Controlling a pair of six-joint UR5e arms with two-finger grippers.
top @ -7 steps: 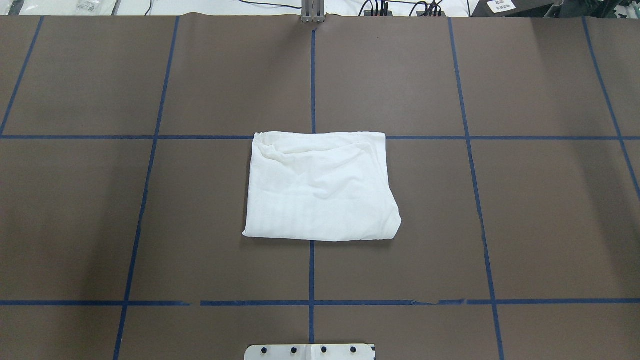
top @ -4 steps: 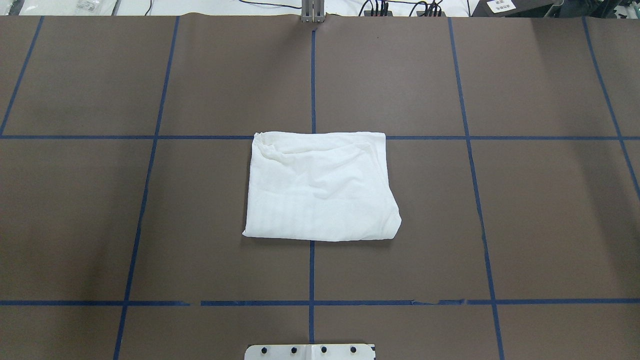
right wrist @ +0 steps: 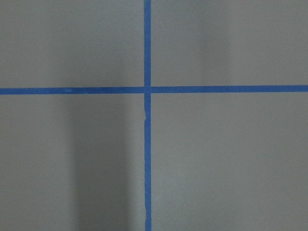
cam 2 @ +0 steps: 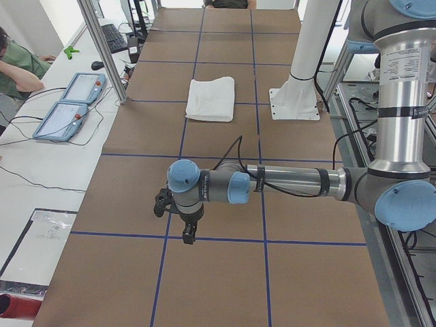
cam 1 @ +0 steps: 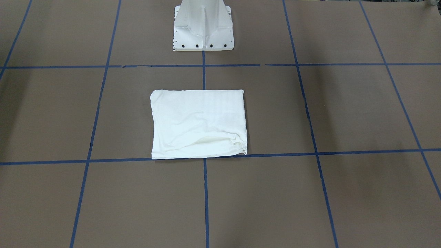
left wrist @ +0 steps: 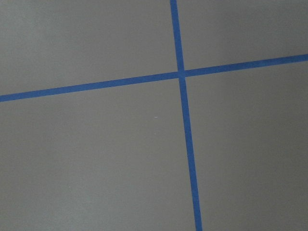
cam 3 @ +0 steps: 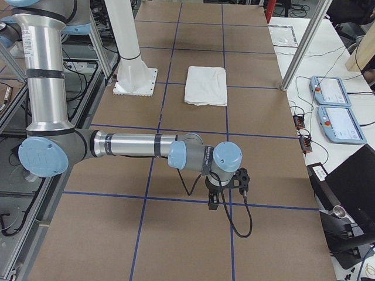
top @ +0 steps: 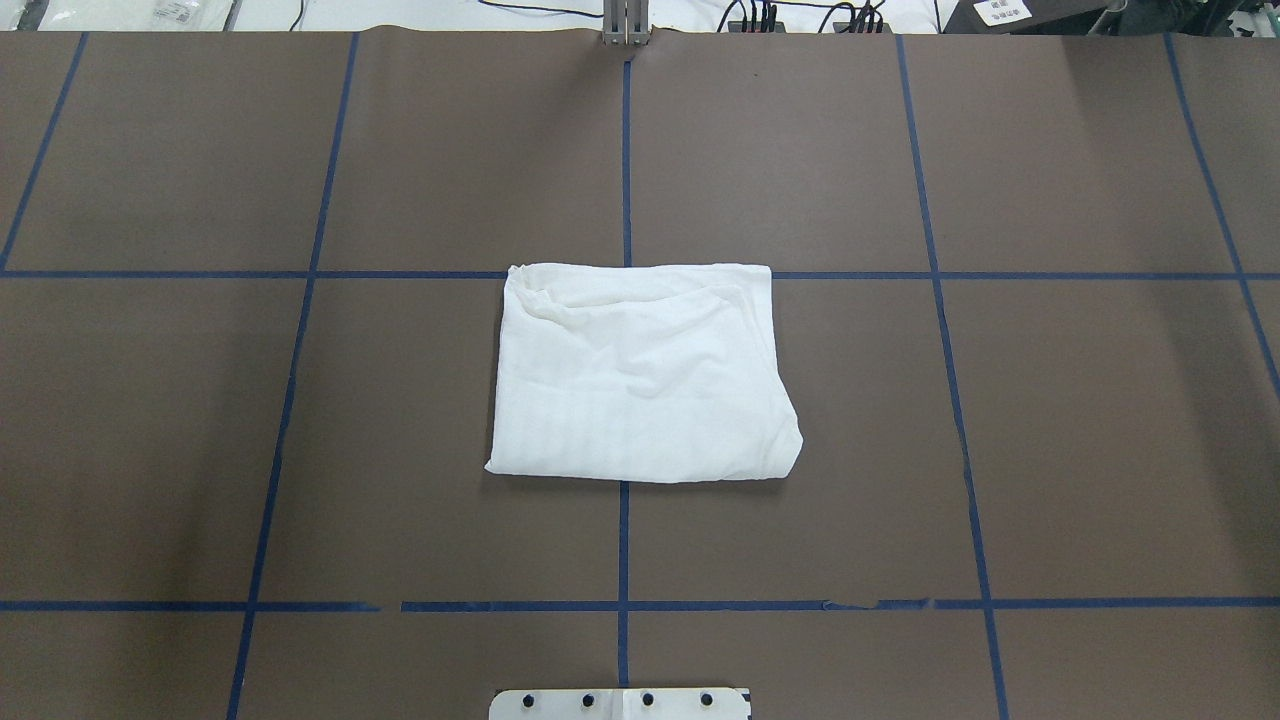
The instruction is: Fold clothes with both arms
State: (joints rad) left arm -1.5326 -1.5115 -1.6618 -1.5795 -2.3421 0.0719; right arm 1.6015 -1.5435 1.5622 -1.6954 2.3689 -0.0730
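The clothes (top: 640,375) lie as one white folded rectangle at the table's middle, also seen in the front-facing view (cam 1: 200,124) and both side views (cam 2: 211,99) (cam 3: 206,86). Nothing touches them. The left arm (cam 2: 293,180) stretches low over the table's left end, its gripper (cam 2: 185,231) pointing down above a blue tape line, far from the clothes. The right arm (cam 3: 129,144) mirrors it at the right end, its gripper (cam 3: 214,202) also pointing down. I cannot tell whether either gripper is open or shut. Both wrist views show only brown table and blue tape.
The white pedestal base (cam 1: 203,41) stands behind the clothes. Two teach pendants (cam 2: 68,102) lie on a white side bench beyond a metal post (cam 2: 102,48). A person (cam 2: 13,65) sits at that bench. Blue tape lines (top: 625,540) grid the brown table.
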